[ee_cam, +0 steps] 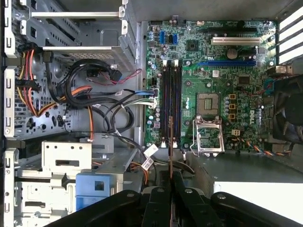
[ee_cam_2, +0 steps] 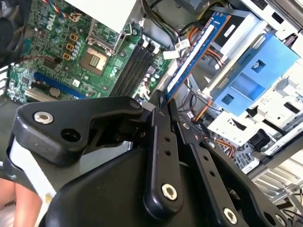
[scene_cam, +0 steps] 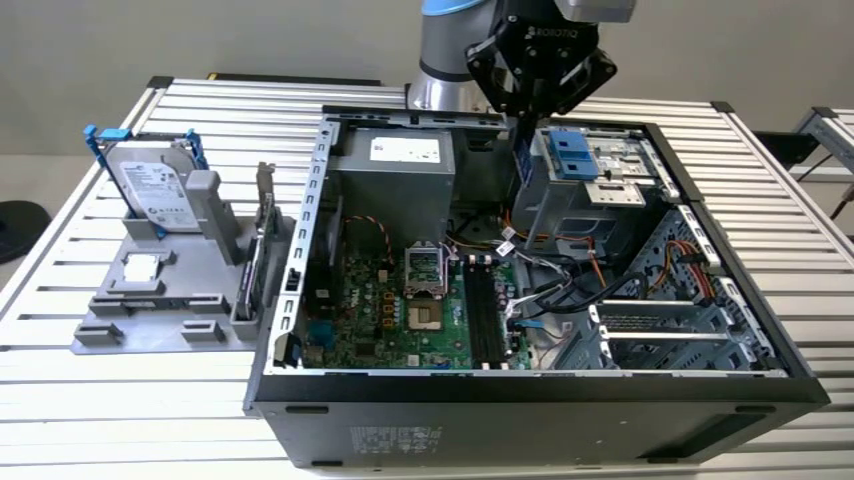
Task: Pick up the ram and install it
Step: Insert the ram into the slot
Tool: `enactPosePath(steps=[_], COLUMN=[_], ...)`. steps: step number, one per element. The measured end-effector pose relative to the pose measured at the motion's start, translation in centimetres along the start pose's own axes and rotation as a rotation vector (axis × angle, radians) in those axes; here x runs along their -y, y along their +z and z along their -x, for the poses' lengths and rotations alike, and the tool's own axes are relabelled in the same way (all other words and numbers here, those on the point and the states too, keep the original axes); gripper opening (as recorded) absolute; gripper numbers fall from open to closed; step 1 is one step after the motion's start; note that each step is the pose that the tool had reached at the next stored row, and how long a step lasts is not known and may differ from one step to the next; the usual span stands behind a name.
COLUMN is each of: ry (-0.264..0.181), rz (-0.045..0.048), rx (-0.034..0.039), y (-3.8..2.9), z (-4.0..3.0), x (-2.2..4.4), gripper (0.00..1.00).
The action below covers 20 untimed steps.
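Observation:
My gripper hangs over the back of the open computer case, shut on the ram. The ram is a long blue board with a white label, sticking out from between the black fingers toward the motherboard. In the first wrist view the ram appears edge-on, lined up along the black memory slots and still above them. The slots lie right of the CPU socket and look empty.
The grey power supply and a blue drive caddy flank the gripper. Loose cables lie beside the slots. On the exterior view's left, a grey fixture holds a hard drive and an upright card.

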<state>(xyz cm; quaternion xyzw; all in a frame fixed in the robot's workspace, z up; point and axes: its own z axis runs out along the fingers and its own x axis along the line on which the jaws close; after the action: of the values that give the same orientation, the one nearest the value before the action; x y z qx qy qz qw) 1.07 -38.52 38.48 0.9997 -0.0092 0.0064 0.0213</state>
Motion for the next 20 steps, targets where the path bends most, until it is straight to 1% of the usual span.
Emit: enactPosePath(steps=[10, 20], ry=[0.000, 0.000], rz=[0.0009, 0.0020], rx=[-0.0001, 0.0000], y=[1.06, 1.95], z=[-0.04, -0.45], x=[0.04, 0.09], gripper=[0.00, 0.00])
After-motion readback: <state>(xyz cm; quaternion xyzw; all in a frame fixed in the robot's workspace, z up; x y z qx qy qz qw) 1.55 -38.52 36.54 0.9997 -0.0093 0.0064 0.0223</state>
